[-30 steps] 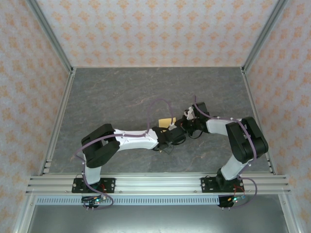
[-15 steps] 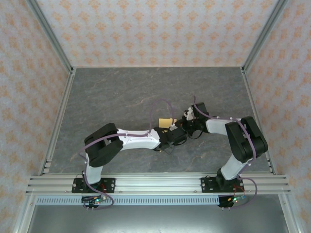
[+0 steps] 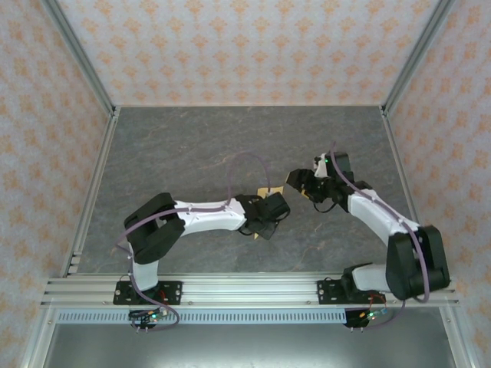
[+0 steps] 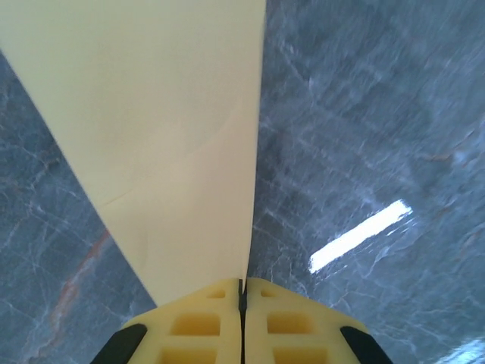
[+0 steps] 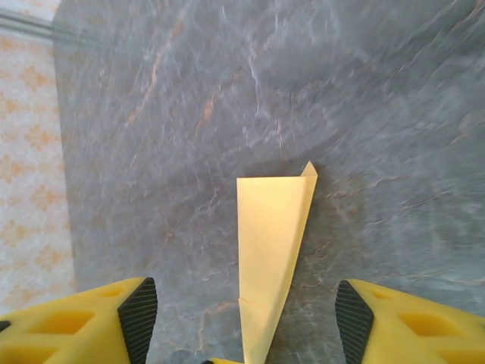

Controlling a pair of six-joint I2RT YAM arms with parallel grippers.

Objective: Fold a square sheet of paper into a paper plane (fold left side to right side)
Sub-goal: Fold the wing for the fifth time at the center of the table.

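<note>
- Top external view: the bench [image 3: 192,146] is a dark grey, stone-look slab with paler marbling and faint rust-coloured veins.
- Room: three walls [image 3: 245,46] are papered in cream with a repeating orange motif. Bare aluminium posts [image 3: 77,54] run up the corners, and a slotted metal rail [image 3: 245,290] crosses the near edge and carries both arm bases.
- Arms: the left arm [image 3: 207,217] reaches in from the near left. The right arm [image 3: 376,215] bends in from the near right. Their ends face each other near the middle of the bench, close but apart.
- Sheet of paper [image 3: 266,191]: a small pale yellow piece near the bench centre, at the tip of the left arm.
- Left wrist view: the left pincer [image 4: 242,299] has its yellow fingers pressed together, clamped on the narrow end of the sheet. The paper widens away from the grip and shows a faint diagonal crease. A bright strip of light is reflected on the bench surface to the right.
- Right wrist view: the right pincer [image 5: 244,311] stands wide apart. The folded sheet runs between its fingers without touching either one. The far end of the sheet is blunt with a small raised corner.
- Whether the sheet rests flat on the bench cannot be told.
</note>
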